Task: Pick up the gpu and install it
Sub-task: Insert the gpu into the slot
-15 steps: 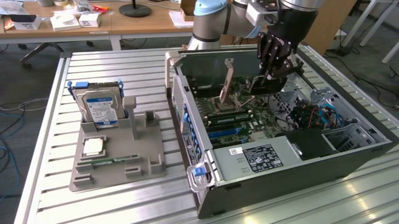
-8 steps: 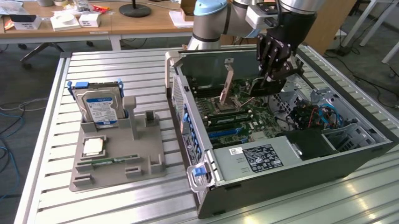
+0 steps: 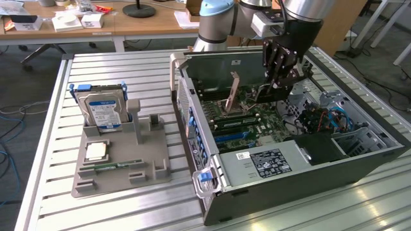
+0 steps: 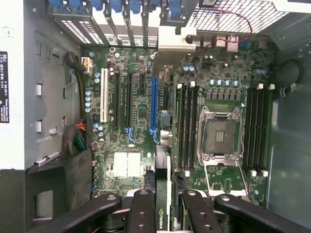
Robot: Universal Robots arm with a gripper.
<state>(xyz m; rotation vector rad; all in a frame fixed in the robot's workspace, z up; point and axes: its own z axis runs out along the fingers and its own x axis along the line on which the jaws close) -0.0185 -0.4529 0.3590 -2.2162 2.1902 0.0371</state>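
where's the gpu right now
The gpu is held edge-on in the gripper, above the motherboard inside the open case, on the exterior view's right.

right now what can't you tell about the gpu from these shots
- gpu: wrist view, edge-on in the claw, cut by the frame; its bracket is visible.
- Exterior view: the claw hides most of the card; its gap to the motherboard is unclear.
- Power supply label: too small to read.

robotics lab, slotted aluminium bench (image 3: 128,72), open pc case (image 3: 359,166), office desks (image 3: 128,24)
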